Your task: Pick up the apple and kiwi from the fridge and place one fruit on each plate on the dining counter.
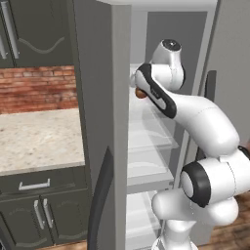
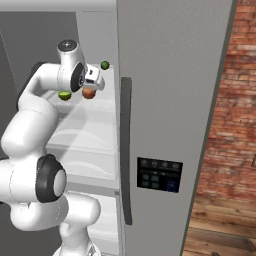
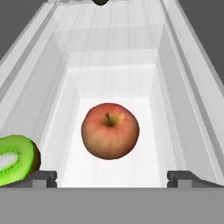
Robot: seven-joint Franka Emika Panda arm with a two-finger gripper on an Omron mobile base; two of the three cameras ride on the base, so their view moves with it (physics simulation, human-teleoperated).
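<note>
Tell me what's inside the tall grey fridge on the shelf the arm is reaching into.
On the white shelf of the tall grey fridge sit a round red apple and a cut green kiwi, plus a small dark green fruit farther back. The arm covers part of the shelf.

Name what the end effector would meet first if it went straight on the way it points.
Probably the apple, centred between the open end effector's fingers; the kiwi lies off to one side.

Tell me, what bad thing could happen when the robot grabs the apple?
The open gripper hovers right over the apple. The apple is round, so it might roll or slip out as the fingers close. The cut kiwi lies close beside one fingertip, so that finger could bump it on the way down.
</note>
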